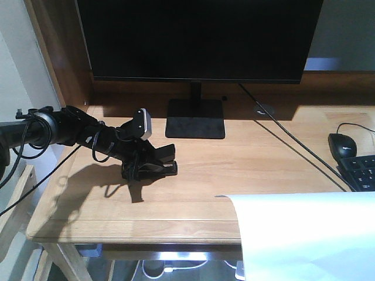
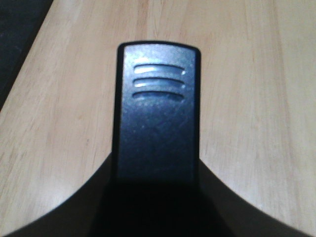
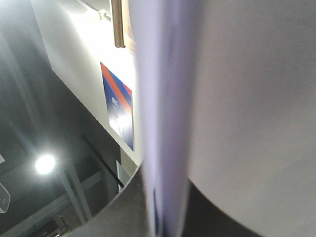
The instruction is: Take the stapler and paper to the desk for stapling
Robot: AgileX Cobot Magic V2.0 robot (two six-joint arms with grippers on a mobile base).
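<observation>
My left gripper [image 1: 151, 168] is clamped on the stapler [image 2: 157, 113], down at the desk [image 1: 252, 170] just in front of the monitor stand [image 1: 195, 119] and slightly to its left. The paper [image 1: 310, 237] curls up well to the front and right of that stand, over the desk's near edge. In my right wrist view the sheet runs edge-on, and my right gripper is closed on it.
</observation>
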